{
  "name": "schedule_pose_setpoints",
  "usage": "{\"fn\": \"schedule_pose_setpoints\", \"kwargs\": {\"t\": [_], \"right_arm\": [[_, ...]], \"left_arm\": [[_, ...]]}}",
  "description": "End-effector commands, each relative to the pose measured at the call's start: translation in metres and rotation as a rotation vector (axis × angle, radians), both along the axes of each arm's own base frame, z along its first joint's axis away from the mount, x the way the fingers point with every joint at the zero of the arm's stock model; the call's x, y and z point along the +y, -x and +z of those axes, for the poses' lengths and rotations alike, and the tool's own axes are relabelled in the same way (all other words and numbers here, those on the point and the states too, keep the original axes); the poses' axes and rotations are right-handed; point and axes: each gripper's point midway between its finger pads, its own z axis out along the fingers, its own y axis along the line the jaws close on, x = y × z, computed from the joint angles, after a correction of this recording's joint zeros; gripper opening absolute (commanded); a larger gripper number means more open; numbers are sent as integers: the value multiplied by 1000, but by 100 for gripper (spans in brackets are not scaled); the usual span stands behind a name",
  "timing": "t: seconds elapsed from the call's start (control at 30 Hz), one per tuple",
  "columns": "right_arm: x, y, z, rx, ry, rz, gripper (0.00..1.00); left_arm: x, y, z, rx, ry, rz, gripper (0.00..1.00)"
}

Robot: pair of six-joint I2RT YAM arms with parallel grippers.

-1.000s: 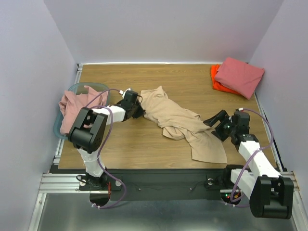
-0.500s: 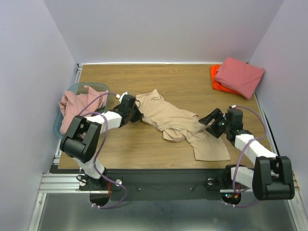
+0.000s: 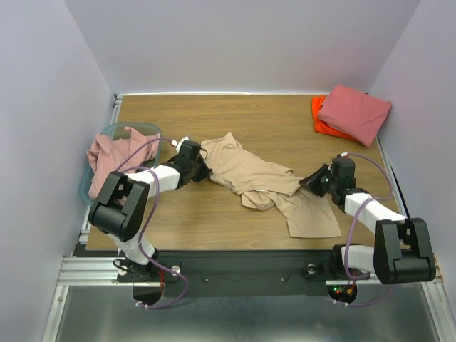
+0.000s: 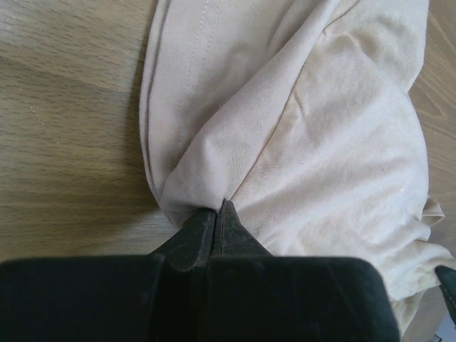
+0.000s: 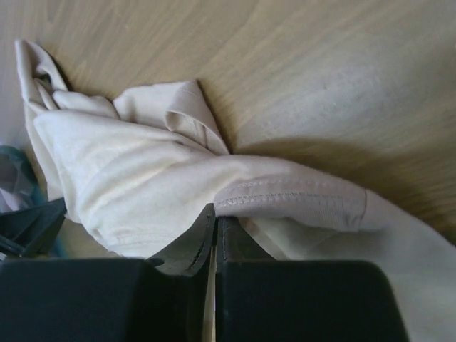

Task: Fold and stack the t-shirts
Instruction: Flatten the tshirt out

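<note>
On the table [image 3: 271, 121], both arms lie low — jaws pinching the tan t-shirt [image 3: 249, 172].

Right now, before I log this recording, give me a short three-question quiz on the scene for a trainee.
1. True or false: the left jaws and the right jaws are each shut on the tan t-shirt.
2. What lies on top of the orange t-shirt at the far right corner?
3. Which shirt sits in the teal bin? A. tan t-shirt B. dusty pink t-shirt C. orange t-shirt

Key
1. True: each arm pinches one edge of it.
2. The folded salmon-red t-shirt.
3. B.
</note>
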Motion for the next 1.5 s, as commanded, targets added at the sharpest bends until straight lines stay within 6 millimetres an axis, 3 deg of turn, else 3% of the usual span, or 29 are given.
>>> {"fn": "schedule_pose_setpoints", "kwargs": {"t": [0.0,0.03,0.1,0.13,0.2,0.23,0.27,0.3,0.4,0.43,0.47,0.5,0.53,0.57,0.67,0.7,0.77,0.8,0.87,1.0,1.1,1.2,1.23,1.27,1.3,1.37,1.4,1.43,1.47], "right_arm": [[0,-37,65,-233,48,31,0],[1,-37,65,-236,52,39,0],[1,-38,97,-316,54,49,1],[1,-38,111,-349,65,54,0],[0,-33,138,-396,80,60,0],[-2,-27,168,-450,98,58,0],[-4,-23,189,-492,107,53,0],[-6,-17,231,-587,118,42,0],[-13,2,283,-674,152,20,0],[-15,17,322,-761,163,13,0],[-16,23,341,-807,165,6,0],[-16,31,357,-837,167,4,0],[-16,43,387,-906,169,3,0],[-15,52,403,-942,169,8,0],[-9,72,436,-1013,153,47,0],[-8,80,455,-1054,151,52,0],[-4,89,472,-1091,143,77,0],[-4,100,489,-1133,143,78,0],[-3,103,502,-1155,143,81,0],[-5,117,536,-1234,164,69,0],[-9,108,550,-1241,175,45,0],[-8,64,536,-1161,179,48,0],[-8,52,531,-1138,183,48,0],[-8,23,517,-1080,192,46,0],[-9,9,512,-1057,201,42,0],[-13,-23,498,-1011,233,29,0],[-18,-52,489,-980,256,0,0],[-21,-69,484,-970,290,-8,0],[-22,-82,483,-975,320,0,0]], "left_arm": [[-5,-2,47,-108,42,-27,0],[-5,-2,57,-129,53,-29,0],[-4,0,80,-180,68,-37,0],[-3,2,108,-245,90,-38,0],[0,5,145,-313,93,-46,0],[5,9,186,-401,93,-46,0],[9,12,205,-440,93,-44,0],[14,22,238,-518,104,-54,0],[27,37,304,-654,119,-37,0],[33,50,339,-725,135,-41,0],[35,54,344,-744,134,-49,0],[38,64,371,-791,149,-56,0],[43,74,389,-832,155,-58,0],[48,83,414,-882,166,-55,0],[51,112,458,-987,209,-108,0],[56,125,482,-1052,219,-120,0],[63,146,517,-1136,243,-134,0],[65,153,527,-1164,243,-138,0],[72,167,550,-1213,252,-135,0],[83,170,573,-1247,236,-88,0],[79,152,577,-1240,204,-74,0],[74,133,575,-1222,181,-56,0],[73,113,568,-1191,153,-19,0],[74,102,564,-1178,125,4,0],[82,88,560,-1158,94,75,0],[75,48,540,-1091,32,103,0],[76,38,543,-1092,19,107,0],[70,4,526,-1045,-9,82,0],[69,-5,536,-1065,3,75,0]]}}
